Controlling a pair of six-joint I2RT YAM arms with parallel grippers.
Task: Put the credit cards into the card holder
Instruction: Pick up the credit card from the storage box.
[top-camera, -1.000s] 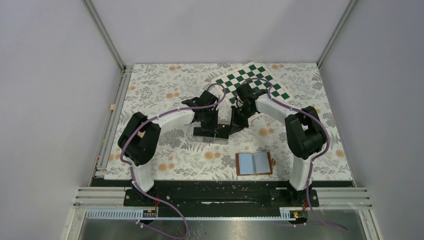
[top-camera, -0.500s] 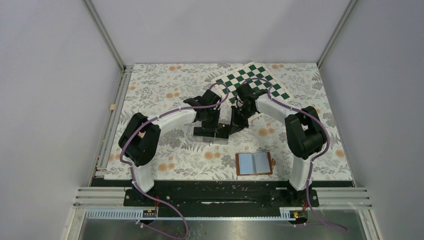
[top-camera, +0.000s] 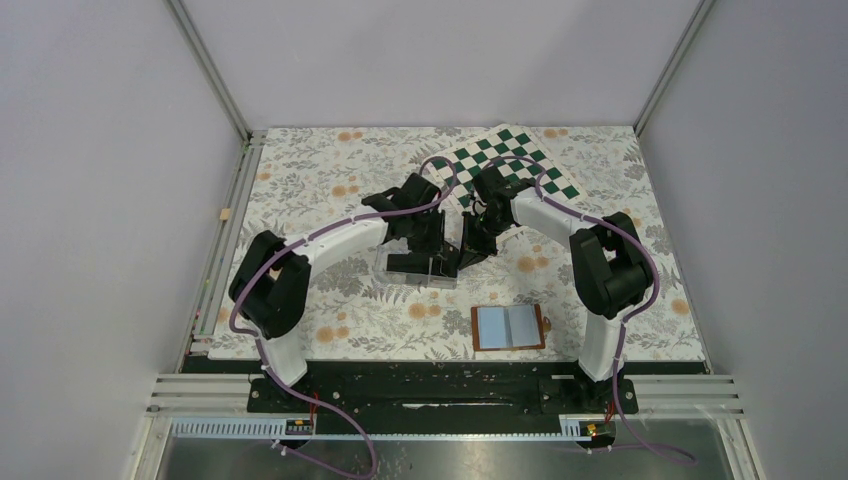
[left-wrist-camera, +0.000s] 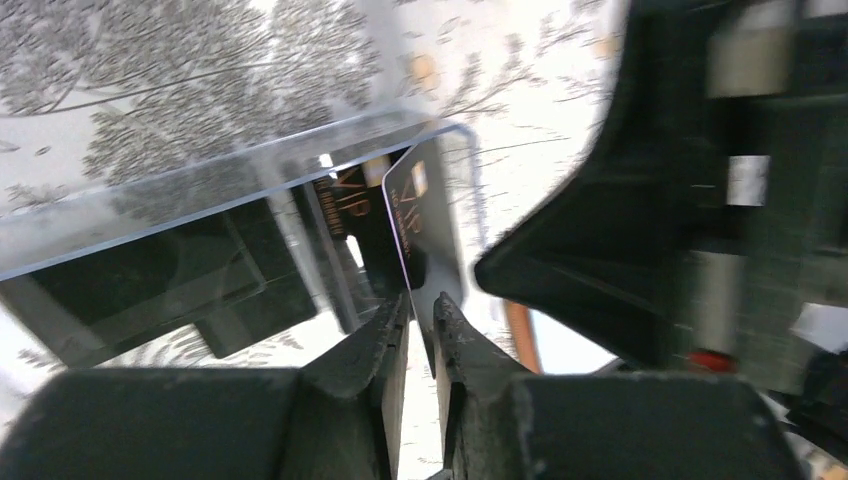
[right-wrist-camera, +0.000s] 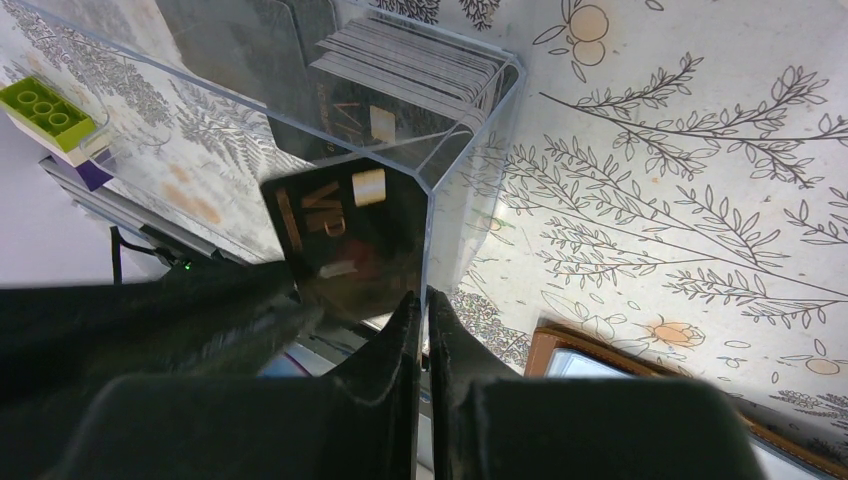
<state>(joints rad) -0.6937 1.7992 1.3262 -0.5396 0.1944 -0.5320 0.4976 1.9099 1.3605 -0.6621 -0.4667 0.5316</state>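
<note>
Over on the left, the left arm reached in across the floral mat (top-camera: 320, 170) to the clear plastic box (left-wrist-camera: 180, 190) near the middle of the table. Inside that box sat the credit cards (right-wrist-camera: 410, 65), dark stacks seen through the walls. And there was the action: the left gripper (left-wrist-camera: 420, 305) hung at the box's right-hand corner, outside it, with one black VIP card (left-wrist-camera: 425, 225) hanging down from the slit between its fingers. Those fingers were only a sliver apart around the card's upper edge; whether they were truly pinching it could not be told. Just beside it, the right gripper (right-wrist-camera: 422, 298) pointed at the same corner, its jaws drawn together, one fingertip touching the card's lower corner. Further right and nearer the arm bases, the card holder (top-camera: 508, 327) lay open flat on the mat, pale blue sleeves up, well apart from the box. Behind the right arm, a green-and-white checkered board (top-camera: 510, 160) lay at an angle.
</note>
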